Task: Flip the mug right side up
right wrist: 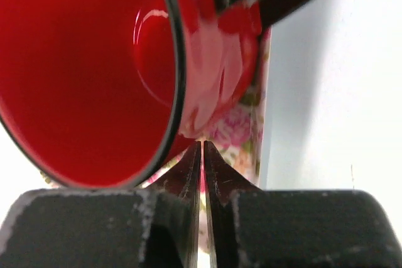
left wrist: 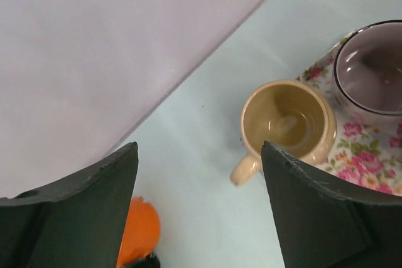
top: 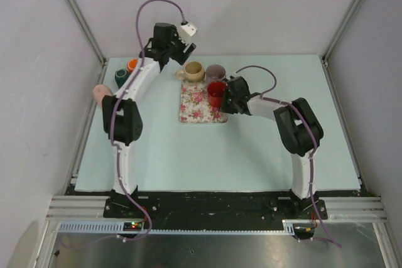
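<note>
Seeing red mug (top: 216, 92) on floral tray (top: 191, 114) right edge, mouth up, just left of R gripper (right wrist: 202, 145) (pinched shut, empty afaict); L gripper (left wrist: 200, 147) spread open off tray far-left.

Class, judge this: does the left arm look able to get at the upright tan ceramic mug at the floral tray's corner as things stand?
Probably yes: the left gripper hangs open above the tan mug, whose mouth is uncovered, and nothing lies between them.
</note>
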`<state>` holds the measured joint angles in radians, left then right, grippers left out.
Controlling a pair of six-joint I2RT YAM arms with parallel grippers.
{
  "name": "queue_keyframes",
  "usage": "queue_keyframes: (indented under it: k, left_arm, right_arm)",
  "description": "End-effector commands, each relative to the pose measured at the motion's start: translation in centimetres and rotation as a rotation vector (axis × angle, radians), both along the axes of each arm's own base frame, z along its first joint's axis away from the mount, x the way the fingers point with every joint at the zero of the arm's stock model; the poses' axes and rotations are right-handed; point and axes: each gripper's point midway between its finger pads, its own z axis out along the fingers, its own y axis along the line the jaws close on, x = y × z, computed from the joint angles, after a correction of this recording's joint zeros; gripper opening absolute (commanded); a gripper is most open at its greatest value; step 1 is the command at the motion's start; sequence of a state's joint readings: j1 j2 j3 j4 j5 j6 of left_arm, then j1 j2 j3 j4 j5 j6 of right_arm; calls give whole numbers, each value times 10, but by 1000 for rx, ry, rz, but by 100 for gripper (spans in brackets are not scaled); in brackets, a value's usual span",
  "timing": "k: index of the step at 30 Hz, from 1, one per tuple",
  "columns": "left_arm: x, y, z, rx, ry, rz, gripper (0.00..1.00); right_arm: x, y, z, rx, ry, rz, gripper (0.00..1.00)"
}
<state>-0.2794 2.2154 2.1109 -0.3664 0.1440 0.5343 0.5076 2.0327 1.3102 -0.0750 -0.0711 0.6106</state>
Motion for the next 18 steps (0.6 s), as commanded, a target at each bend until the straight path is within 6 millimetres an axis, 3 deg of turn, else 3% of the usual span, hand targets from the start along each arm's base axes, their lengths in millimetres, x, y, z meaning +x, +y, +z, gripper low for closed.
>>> queue_keyframes:
  k: [1,12,18]
  left_arm:
    - [-32,28,70,-62,-71,13,85]
    - [-81,133,51,-39,87,196,88]
    - [-120,190,44,46,153,270,88]
  right_arm:
    - [38,11,24,49,-98,-13,8]
    - [65,8,26,58,-103,-68,9]
    - [73,8,30,94,-110,-86,10]
